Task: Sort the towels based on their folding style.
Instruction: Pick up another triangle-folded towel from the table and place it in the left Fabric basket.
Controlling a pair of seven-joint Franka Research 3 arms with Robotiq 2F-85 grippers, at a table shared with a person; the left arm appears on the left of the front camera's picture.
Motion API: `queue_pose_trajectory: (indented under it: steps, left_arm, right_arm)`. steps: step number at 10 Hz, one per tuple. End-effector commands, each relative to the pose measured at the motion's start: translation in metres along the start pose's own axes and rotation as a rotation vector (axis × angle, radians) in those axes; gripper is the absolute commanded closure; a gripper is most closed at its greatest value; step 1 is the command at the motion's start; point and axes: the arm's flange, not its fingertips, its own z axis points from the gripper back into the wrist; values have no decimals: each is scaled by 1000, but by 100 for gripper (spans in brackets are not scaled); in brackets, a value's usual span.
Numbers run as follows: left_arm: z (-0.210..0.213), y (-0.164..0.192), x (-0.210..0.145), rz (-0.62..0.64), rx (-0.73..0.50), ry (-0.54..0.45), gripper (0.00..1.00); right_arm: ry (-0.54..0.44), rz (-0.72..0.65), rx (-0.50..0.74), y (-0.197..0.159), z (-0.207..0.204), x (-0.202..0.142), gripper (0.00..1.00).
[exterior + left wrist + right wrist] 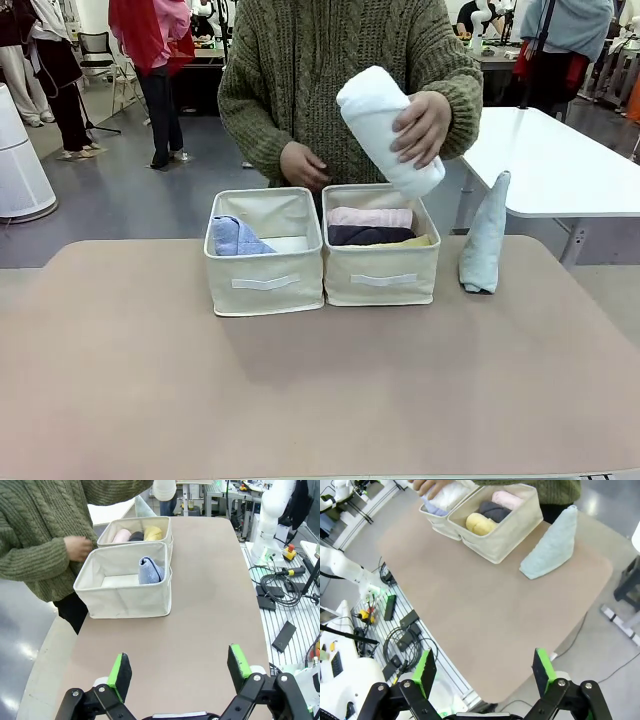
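Observation:
A person's hand holds a white rolled towel (pixel 385 125) tilted above the right bin (pixel 382 275). That bin holds pink (pixel 370 216), dark grey (pixel 368 235) and yellow (pixel 480 523) rolled towels. A light blue cone-folded towel (pixel 235 237) stands in the left bin (pixel 264 280). A pale teal cone-folded towel (pixel 486 235) stands on the table right of the bins. My left gripper (pixel 180 672) hangs open over the table's near left end, away from the bins. Off the table's right end, my right gripper (pixel 482 672) is open with nothing between its fingers.
The person stands at the far side, the other hand (pixel 303 165) behind the left bin. The beige table (pixel 320 390) is bare in front of the bins. A white table (pixel 560 165) stands at the back right. Cables and boxes (pixel 277 587) lie on a rack beside the table.

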Motion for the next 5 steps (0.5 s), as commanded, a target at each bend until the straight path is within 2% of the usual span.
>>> queue_pose_trajectory:
  steps: [1, 5]
  left_arm:
    - [1, -1, 1, -13, 5, -15, 0]
    - [1, -1, 1, -13, 5, -15, 0]
  right_arm:
    - [1, 2, 9, 2, -1, 0, 0]
    - [1, 2, 9, 2, -1, 0, 0]
